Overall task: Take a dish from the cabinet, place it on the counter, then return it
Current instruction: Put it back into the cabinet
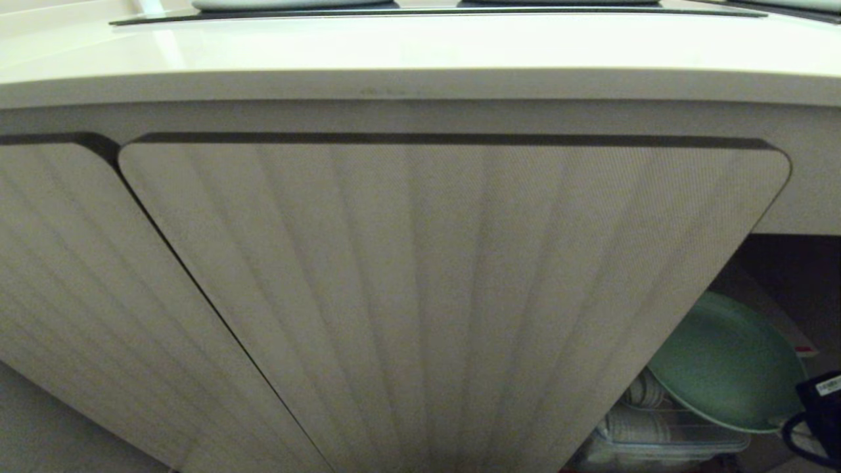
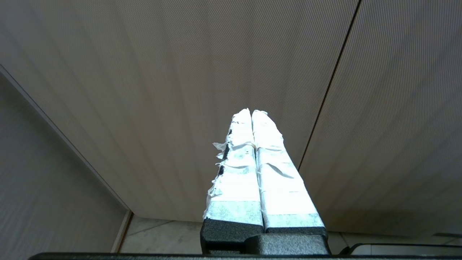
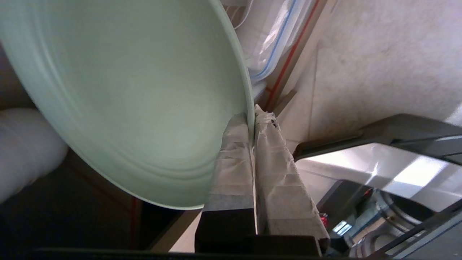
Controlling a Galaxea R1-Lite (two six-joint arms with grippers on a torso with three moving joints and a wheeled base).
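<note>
The pale mint-green dish (image 1: 726,364) hangs tilted in the open right bay of the cabinet (image 1: 420,282), low at the right of the head view. My right gripper (image 3: 251,121) is shut on the dish (image 3: 126,94), its taped fingers pinching the rim from both sides. Only the arm's dark wrist (image 1: 818,407) shows in the head view. The cream counter (image 1: 328,46) runs along the top with its black glass panel (image 1: 433,11). My left gripper (image 2: 251,112) is shut and empty, parked in front of a ribbed door (image 2: 180,90).
White dishes and a clear lidded container (image 1: 644,427) sit in the bay under the dish. A clear box with a blue-edged lid (image 3: 274,39) lies behind the dish beside a red shelf edge (image 3: 288,61). Closed ribbed doors fill the left and centre.
</note>
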